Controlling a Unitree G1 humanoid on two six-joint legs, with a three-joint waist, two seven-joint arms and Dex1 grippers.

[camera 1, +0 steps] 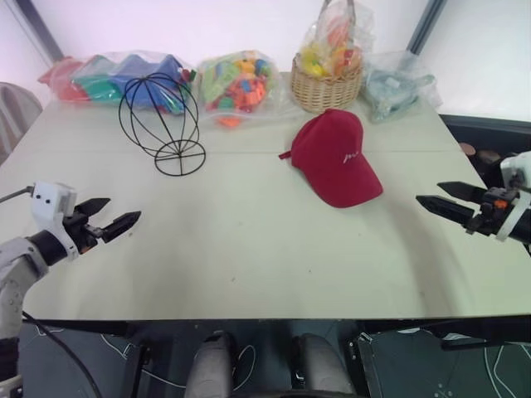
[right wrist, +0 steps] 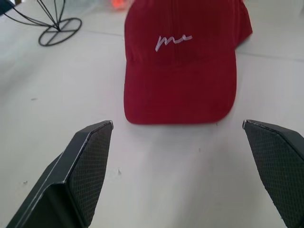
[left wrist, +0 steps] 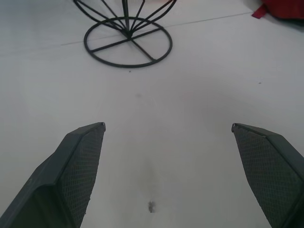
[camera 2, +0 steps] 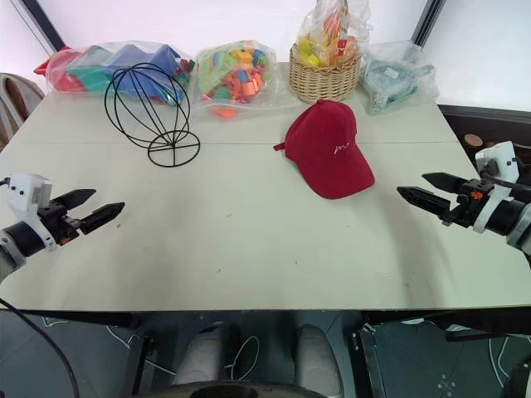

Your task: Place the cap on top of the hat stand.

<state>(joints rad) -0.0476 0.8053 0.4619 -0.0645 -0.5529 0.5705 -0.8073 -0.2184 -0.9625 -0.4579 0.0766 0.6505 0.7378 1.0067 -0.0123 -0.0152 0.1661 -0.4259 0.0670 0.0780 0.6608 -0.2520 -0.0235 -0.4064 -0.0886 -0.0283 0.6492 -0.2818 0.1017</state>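
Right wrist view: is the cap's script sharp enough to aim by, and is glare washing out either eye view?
Right wrist view: the white script on the dark red fabric baseball cap reads cleanly, brim edge crisp. Left eye view: the backdrop behind the woven wicker basket is blown out white. Right eye view: the black thin-wire globe-shaped hat stand stays distinct against the pale table.

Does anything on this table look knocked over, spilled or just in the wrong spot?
Nothing is spilled or broken. The one thing out of place is the red cap: it lies flat on the table instead of sitting on the wire hat stand, which stands upright and bare to its left. The bagged toys stay along the far edge.
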